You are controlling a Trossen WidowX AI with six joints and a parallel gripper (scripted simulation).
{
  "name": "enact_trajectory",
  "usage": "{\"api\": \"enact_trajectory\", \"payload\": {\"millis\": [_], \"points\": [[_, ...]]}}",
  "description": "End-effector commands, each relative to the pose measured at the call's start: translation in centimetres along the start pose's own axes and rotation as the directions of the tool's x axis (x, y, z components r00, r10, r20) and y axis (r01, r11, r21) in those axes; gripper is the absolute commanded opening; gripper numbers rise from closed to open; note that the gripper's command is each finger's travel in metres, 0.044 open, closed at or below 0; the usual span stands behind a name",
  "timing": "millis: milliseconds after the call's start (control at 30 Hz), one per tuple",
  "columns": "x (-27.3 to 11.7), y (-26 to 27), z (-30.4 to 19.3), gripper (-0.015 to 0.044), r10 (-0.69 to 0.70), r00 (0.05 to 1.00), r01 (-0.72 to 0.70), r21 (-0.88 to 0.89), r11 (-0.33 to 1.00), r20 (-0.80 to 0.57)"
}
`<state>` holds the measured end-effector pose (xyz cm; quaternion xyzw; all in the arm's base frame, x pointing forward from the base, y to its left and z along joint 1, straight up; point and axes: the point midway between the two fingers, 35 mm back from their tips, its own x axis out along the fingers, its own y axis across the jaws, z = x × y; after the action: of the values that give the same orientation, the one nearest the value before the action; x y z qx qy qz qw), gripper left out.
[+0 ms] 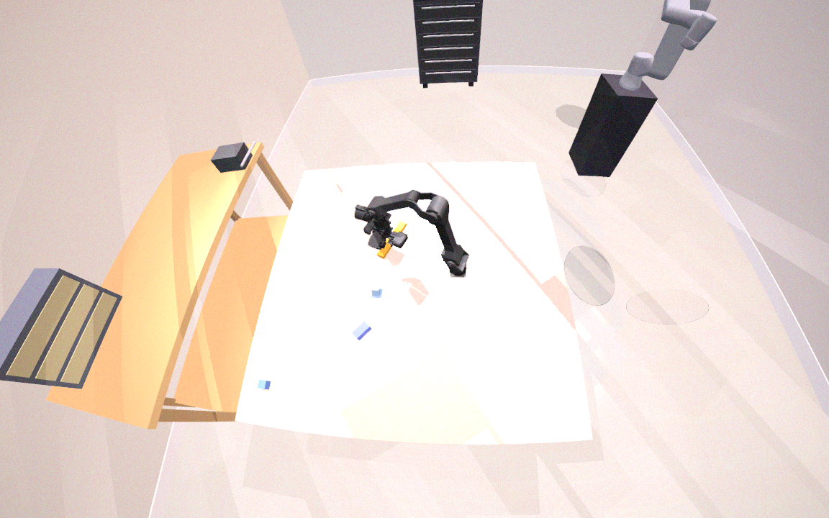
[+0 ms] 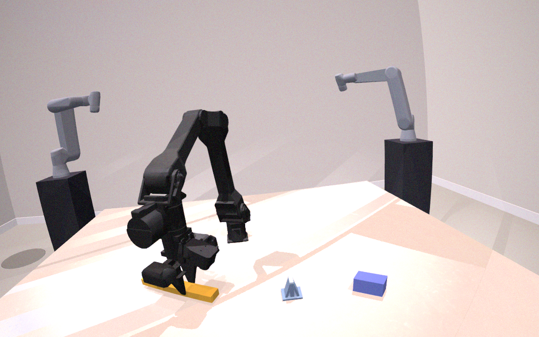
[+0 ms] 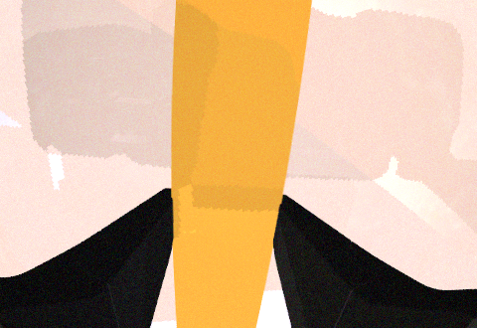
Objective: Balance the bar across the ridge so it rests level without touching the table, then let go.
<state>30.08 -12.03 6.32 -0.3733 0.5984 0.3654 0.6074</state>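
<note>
The orange bar (image 1: 382, 252) (image 2: 205, 291) (image 3: 238, 94) lies flat on the table, long and straight. My gripper (image 2: 188, 287) (image 3: 225, 204) is shut on it, one black finger against each long side. In the wrist view the bar runs up between the fingertips, and its far end shows at the top. The ridge (image 1: 376, 289) (image 2: 291, 289) is a small light blue peak on a flat square base. It stands apart from the bar, to the right of it in the exterior view, with nothing on it. In the top view the arm hides the bar's middle.
A blue block (image 1: 361, 331) (image 2: 369, 283) lies on the table beyond the ridge from the bar. A small blue cube (image 1: 263, 384) is near a table corner in the top view. A wooden bench (image 1: 147, 251) stands alongside the table.
</note>
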Motion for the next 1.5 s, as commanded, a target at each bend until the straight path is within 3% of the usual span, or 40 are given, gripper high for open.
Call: {"api": "enact_trajectory", "payload": {"millis": [0,933,1467], "points": [[-1.4,-0.4,0.0,0.0000,-0.018,1.000,0.018,-0.001,1.000,0.001],[-7.9,0.0,0.0,0.0000,-0.017,1.000,0.017,-0.005,1.000,-0.002],[-8.0,0.0,5.5,0.0000,-0.017,1.000,0.018,-0.091,0.996,0.004]]}}
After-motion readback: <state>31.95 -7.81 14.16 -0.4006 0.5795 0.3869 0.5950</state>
